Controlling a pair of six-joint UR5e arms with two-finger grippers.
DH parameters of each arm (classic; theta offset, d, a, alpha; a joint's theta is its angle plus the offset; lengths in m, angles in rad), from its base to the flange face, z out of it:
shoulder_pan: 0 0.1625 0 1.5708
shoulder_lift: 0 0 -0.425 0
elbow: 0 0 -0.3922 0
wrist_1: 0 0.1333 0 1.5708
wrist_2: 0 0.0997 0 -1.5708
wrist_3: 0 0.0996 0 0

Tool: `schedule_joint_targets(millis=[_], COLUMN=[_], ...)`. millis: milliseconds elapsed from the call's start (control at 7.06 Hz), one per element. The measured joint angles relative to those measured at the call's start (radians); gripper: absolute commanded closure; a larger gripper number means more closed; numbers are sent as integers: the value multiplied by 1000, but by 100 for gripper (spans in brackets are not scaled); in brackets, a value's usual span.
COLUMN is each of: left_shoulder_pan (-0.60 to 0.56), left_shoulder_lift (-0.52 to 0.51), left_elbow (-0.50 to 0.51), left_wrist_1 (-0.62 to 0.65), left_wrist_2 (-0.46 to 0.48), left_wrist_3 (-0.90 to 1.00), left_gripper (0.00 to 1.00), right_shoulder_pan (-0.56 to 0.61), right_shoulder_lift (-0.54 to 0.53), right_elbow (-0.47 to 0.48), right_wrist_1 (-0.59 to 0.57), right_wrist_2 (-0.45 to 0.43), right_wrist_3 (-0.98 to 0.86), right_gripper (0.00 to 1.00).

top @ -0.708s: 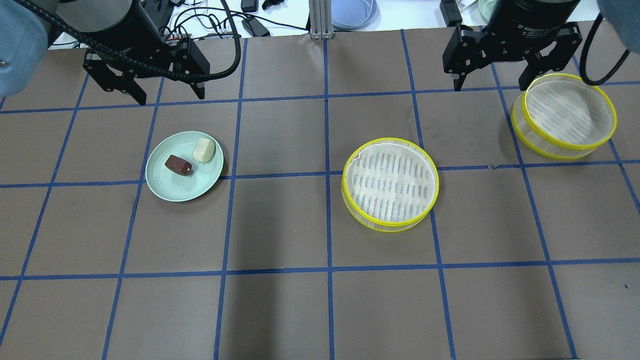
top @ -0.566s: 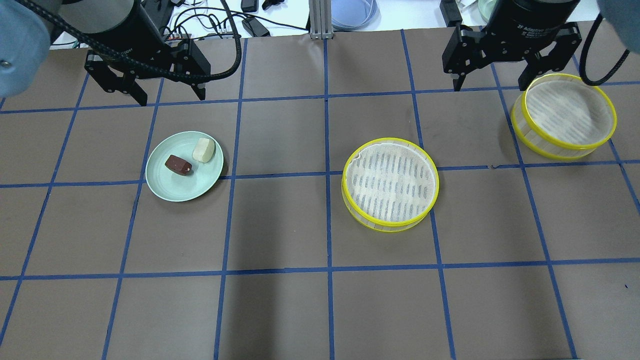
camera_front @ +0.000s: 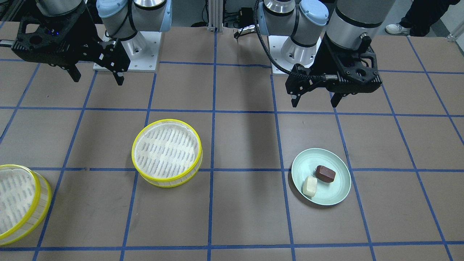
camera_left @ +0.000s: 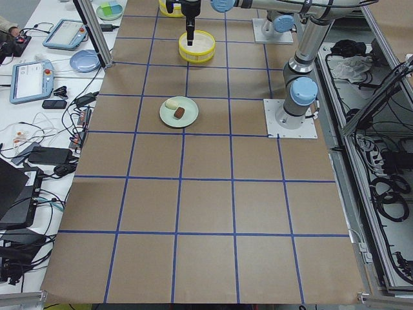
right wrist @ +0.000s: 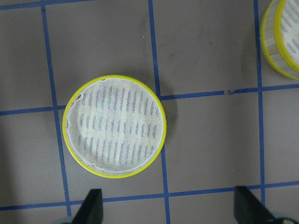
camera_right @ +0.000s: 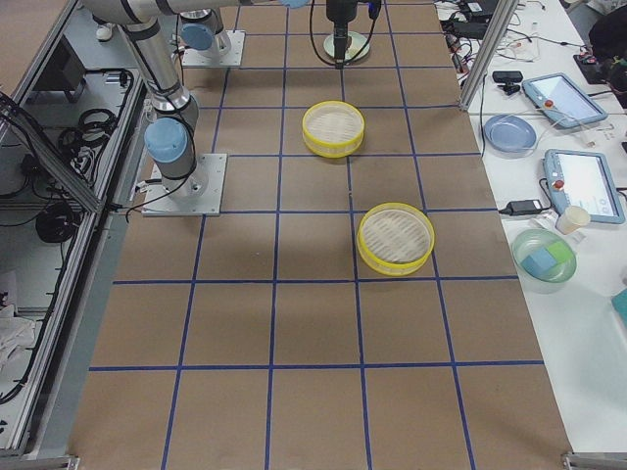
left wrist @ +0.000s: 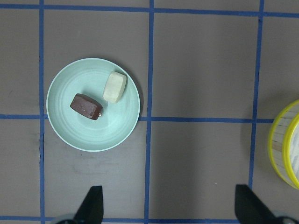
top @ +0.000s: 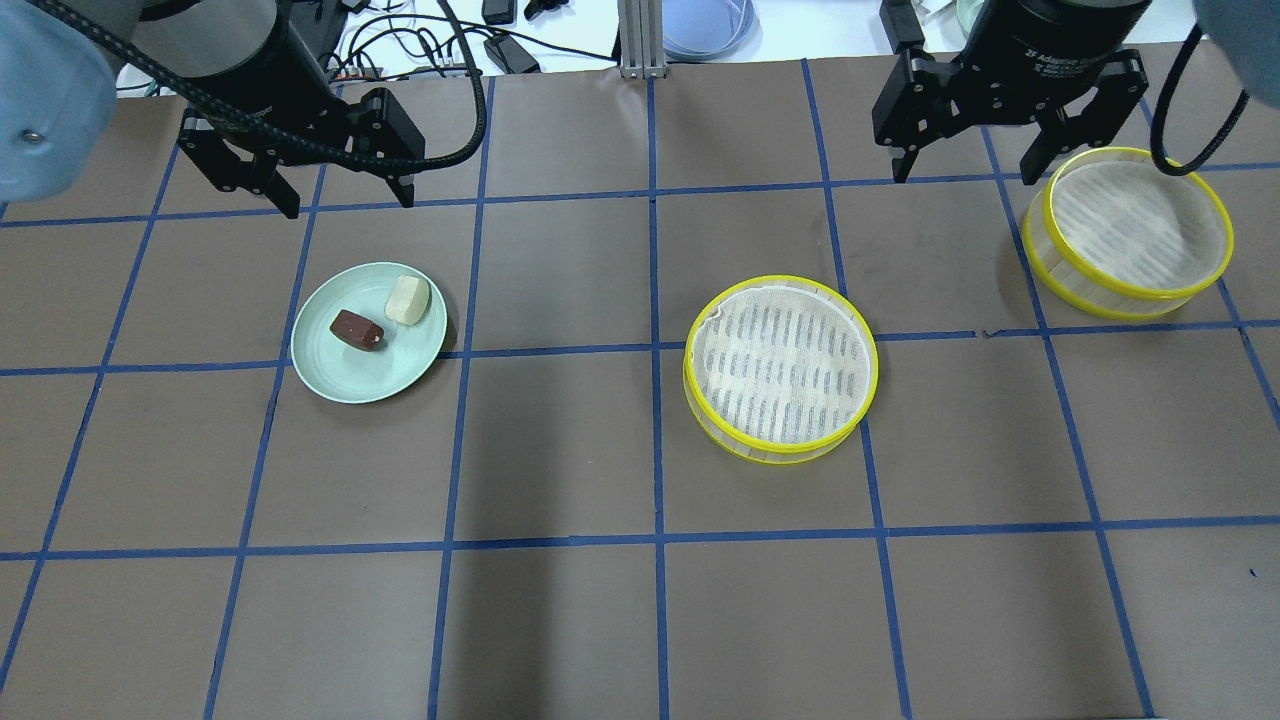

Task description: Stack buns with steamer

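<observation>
Both pairs of jaws stand spread wide and grip nothing, hanging high above the worktop [top: 560,450] with their tips pointing down; below and ahead of my left jaws lies the pale green plate [top: 335,375], nearer to one fingertip [left wrist: 91,207] than to the other in my left wrist view; on that plate rest the two buns, the cream-white bun [top: 408,299] and the dark reddish-brown bun [top: 357,330], lying just beside each other, the cream one on the side toward my right jaws; neither bun touches the left jaws, which are well above them; out beyond the other left fingertip, the rim of the middle steamer [top: 780,365] just shows at the edge of that wrist view; my right jaws hang over this same steamer, a round yellow-rimmed basket lined with white cloth, which sits on the worktop ahead of their fingertips and between them, closer to one tip; the second steamer [top: 1138,225], alike in make, stands well apart from the first, on the outer side of my right jaws, away from the plate; both steamers lie well apart from the buns.
</observation>
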Motion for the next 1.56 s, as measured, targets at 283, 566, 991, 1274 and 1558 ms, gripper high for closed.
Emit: schedule_joint_targets(millis=[283,566,991,1274,1558], left_shoulder_pan=[24,81,115,123,142], left_shoulder_lift=[-60,-130,-292,-384,-442], left_elbow=[-28,-70,-114,-161,-178], left_wrist_1=[62,138,287,393,460], left_wrist_2=[2,1,13,15,7], left_wrist_3=[68,130,179,181,171], left_gripper=[0,0,0,2,30], right_shoulder_pan=[-12,-108,-370,-501,-582], right_shoulder_lift=[3,9,96,203,356], right_elbow=[0,-7,-68,-89,-88], right_wrist_1=[-2,-4,-59,-172,-344], right_wrist_2=[-8,-10,-8,-10,-4], right_wrist_3=[-3,-54,-267,-519,-754], right_gripper=[0,0,0,0,0])
